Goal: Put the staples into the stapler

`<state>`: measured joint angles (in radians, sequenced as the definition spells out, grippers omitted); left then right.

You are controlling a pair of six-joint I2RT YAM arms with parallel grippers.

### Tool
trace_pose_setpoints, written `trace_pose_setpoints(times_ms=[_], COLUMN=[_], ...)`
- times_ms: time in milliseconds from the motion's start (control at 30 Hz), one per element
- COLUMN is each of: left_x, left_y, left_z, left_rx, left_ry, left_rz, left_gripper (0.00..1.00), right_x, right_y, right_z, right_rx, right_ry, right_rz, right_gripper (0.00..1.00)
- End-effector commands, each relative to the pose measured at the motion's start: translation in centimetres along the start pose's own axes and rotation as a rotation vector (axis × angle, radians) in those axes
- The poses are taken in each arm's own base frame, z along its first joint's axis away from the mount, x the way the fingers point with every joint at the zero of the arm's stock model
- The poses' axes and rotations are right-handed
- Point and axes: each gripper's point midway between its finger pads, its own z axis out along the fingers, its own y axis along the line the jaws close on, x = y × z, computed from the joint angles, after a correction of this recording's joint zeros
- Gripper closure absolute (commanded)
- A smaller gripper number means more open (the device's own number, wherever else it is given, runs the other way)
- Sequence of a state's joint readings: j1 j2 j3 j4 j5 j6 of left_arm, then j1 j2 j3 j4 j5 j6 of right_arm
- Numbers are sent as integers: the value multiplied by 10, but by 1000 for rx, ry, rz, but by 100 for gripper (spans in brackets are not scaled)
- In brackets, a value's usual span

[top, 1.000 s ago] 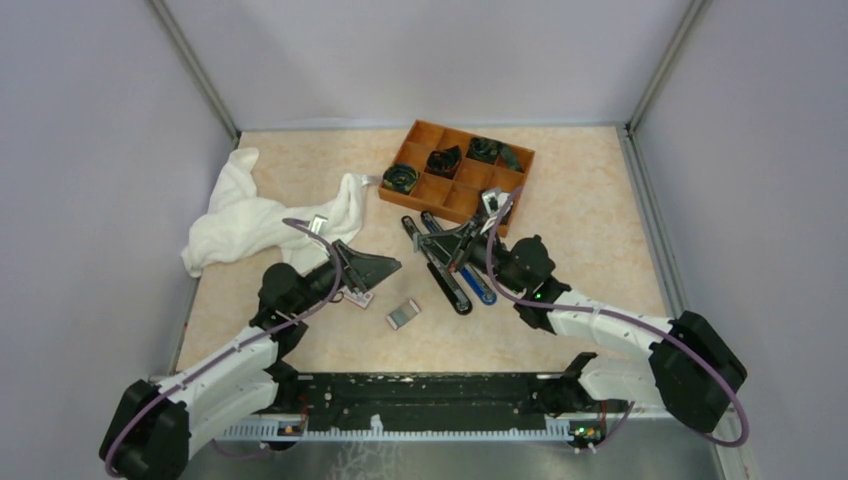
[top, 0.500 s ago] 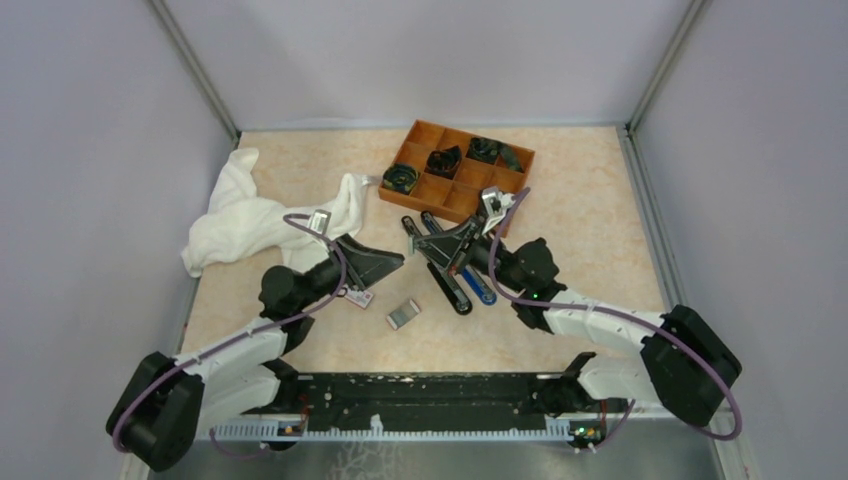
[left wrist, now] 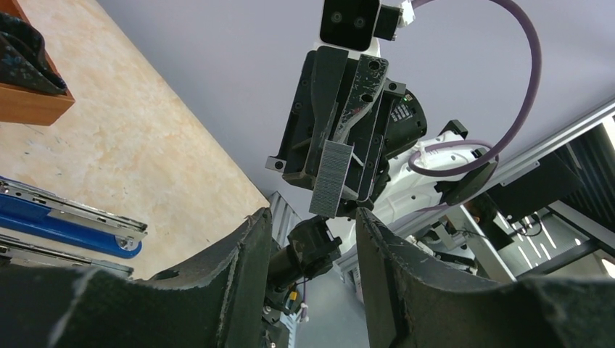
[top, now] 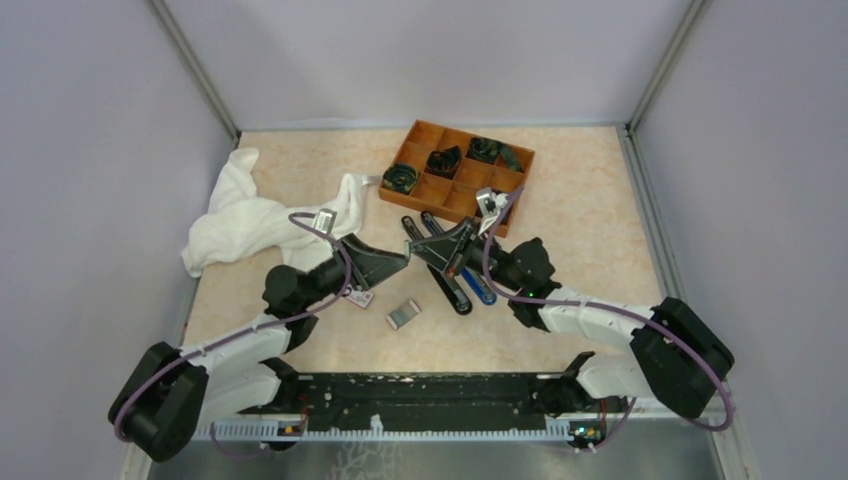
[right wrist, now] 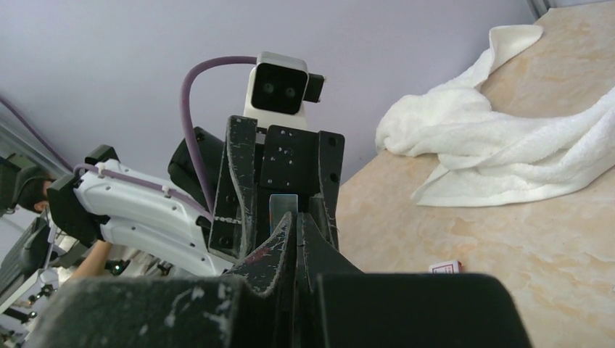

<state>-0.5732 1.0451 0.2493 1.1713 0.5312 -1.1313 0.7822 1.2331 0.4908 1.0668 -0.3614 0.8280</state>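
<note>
While the right claw (left wrist: 335, 156) is pressed together on the staples (left wrist: 330, 177), gripping the silver strip by its upper part in the air above the table (top: 580, 200), we see the left claw (left wrist: 313, 217) facing it tip to tip. The left claw's fingers (left wrist: 254, 246) stand apart with nothing clamped between them.

The strip's long axis runs across the line from the right claw to the gap of the left one. Its free end sits just at the mouth of that gap, touching neither finger as far as we can tell. We judge this a hand-over, and it turns on the strip entering that gap side-on, without tilting against either finger.

The stapler (top: 447, 278) lies on the table under the right arm, beside a blue stapler (top: 480, 287), so the right arm is the nearer to it. The white carton (top: 360, 297) rests by the left arm, and a grey block (top: 403, 313) lies just beside it, toward the arms' bases.
</note>
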Motion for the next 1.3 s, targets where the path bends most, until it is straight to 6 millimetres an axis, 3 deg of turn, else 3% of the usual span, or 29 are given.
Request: trace_pose_setpoints(times_ms=[0,700,900,1033,1267], left_x=[-9,-9,-9,-7,-2], left_y=[-21,-23,-23,-18,2], left_z=[8,11,10,9,1], left_rx=[78,84,81,48,-127], left_ry=[-20,-23,-22,-7,76], left_rz=[45,56,65,89,221], left_gripper=[49,65,78,80,81], right_x=[-13,-4,-2,-2,-1], right_y=[19,21,21,20,1], right_z=[4,5,5,1,-17], right_rx=[-81,-96,-100,-86,22], right_ry=[-38,-11,-3,5,120], right_rz=[-20,-15,-16,-46,-155], right_gripper=[100,100,100,100,86])
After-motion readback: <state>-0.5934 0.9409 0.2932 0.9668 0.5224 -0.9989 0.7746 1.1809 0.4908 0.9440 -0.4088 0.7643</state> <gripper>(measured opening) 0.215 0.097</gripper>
